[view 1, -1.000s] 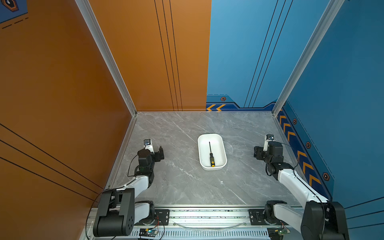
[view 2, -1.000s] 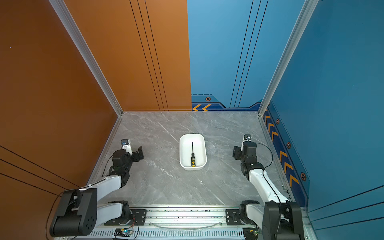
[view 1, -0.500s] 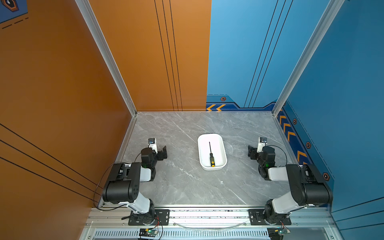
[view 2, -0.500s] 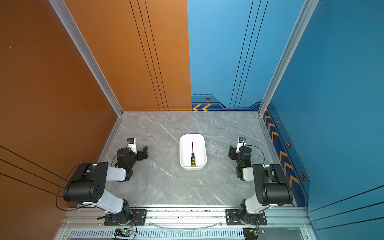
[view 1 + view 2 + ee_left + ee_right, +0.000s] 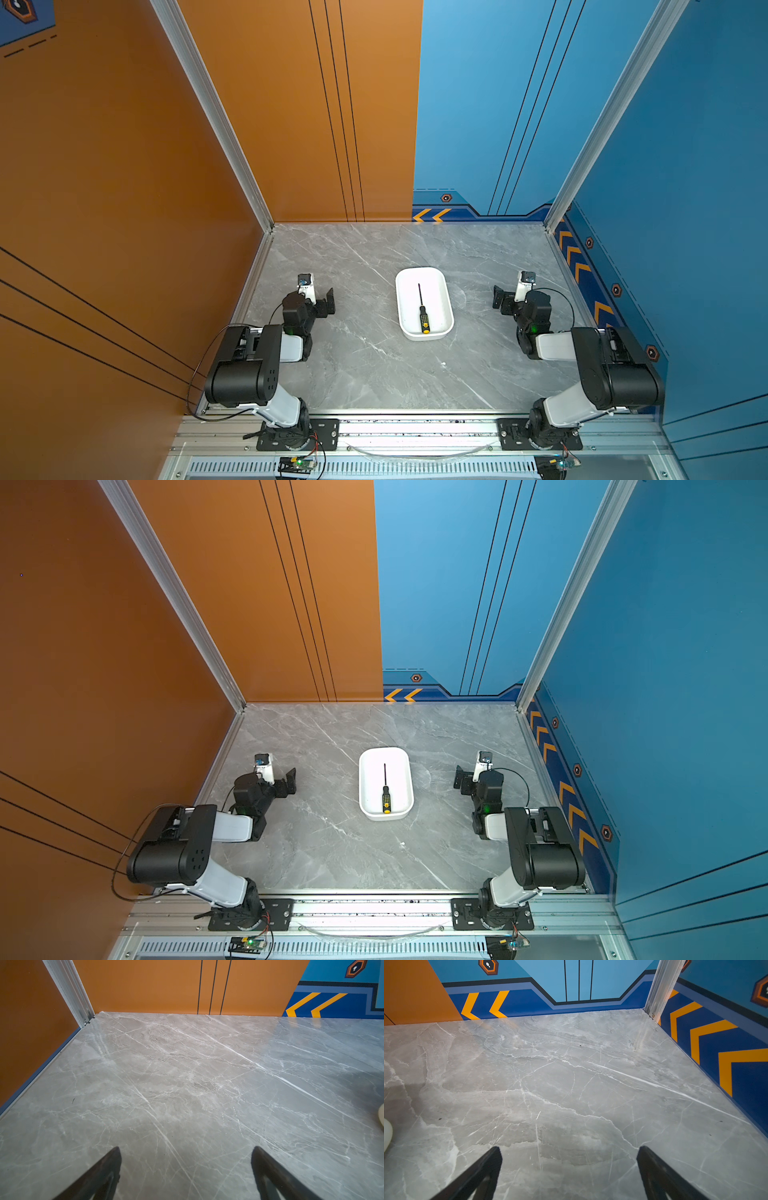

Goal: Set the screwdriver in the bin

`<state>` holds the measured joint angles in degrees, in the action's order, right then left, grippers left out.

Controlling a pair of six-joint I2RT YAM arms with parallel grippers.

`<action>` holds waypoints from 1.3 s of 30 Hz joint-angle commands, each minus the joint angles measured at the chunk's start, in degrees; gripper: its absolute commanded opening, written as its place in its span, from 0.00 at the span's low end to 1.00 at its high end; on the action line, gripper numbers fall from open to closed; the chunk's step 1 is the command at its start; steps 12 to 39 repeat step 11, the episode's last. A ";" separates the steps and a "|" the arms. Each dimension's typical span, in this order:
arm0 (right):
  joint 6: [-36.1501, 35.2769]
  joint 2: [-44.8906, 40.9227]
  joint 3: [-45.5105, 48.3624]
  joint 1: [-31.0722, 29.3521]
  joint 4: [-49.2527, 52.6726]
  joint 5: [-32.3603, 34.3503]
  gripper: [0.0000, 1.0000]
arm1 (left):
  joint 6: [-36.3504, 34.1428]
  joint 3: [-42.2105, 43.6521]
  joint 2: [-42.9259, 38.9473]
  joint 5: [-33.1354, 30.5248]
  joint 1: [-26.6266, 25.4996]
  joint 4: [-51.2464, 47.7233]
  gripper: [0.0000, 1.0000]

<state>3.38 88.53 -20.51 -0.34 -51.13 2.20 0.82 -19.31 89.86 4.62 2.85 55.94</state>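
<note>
Tabletop [image 5: 374, 374] of grey, white-veined marble carries everything in both top views. The left arm [image 5: 253, 365] and the right arm [image 5: 611, 370] sit folded low at the near corners, each on its own side, well apart from the middle. Between them, near the centre of the marble, lies the bin [image 5: 437, 293], a shallow white tray with rounded corners, its long side running away from the robot. The left gripper [image 5: 326, 301] sits low over the marble to the left of the bin, clear of it. In the left wrist view its two dark fingers [image 5: 108, 1167] stand wide apart with only bare marble between them, gripping nothing. The right gripper [image 5: 500, 296] mirrors it on the other side of the bin, likewise clear. In the right wrist view its fingers [image 5: 652, 1167] are spread just as wide, nothing between them. The screwdriver [image 5: 422, 309] lies flat inside the bin, along its length. Its thin black shaft points away from the robot, and its black-and-yellow handle, yellow cap last, ends close to the near wall. Neither gripper touches it.
</note>
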 commanded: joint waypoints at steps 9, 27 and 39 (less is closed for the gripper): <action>0.22 0.14 -1.03 -0.36 -0.72 1.51 1.00 | -2.46 -1.28 -0.02 4.98 -0.48 -0.20 0.98; 0.20 0.13 -0.85 -0.41 -0.97 1.64 1.00 | -2.49 -1.30 0.03 5.00 -0.48 -0.21 0.98; 0.20 0.13 -0.85 -0.41 -0.97 1.64 1.00 | -2.49 -1.30 0.03 5.00 -0.48 -0.21 0.98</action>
